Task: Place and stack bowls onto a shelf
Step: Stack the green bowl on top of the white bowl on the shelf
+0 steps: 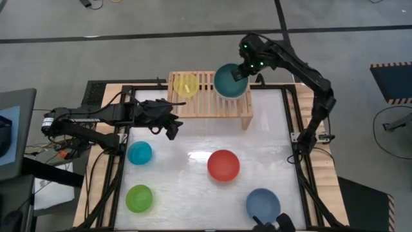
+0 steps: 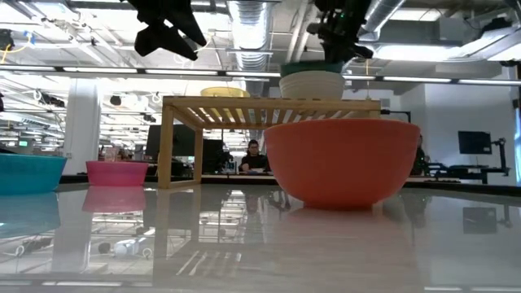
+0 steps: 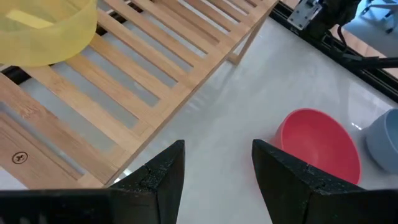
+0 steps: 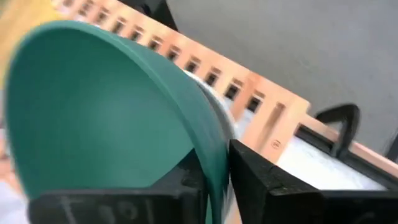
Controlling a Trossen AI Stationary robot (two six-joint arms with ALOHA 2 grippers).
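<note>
The bench has a glossy white top with a black frame around it, and it stands on a grey concrete floor. Dark lines cross this floor in the upper part of the high view. At the right edge lies a blue mat with a striped border — cables curl on the floor below it.

In the low view an open hall shows behind the bench. Silver ducts and long light strips run along the ceiling at the top. A white column stands at the left. A person sits far back in the middle, and a dark monitor is at the right.
</note>
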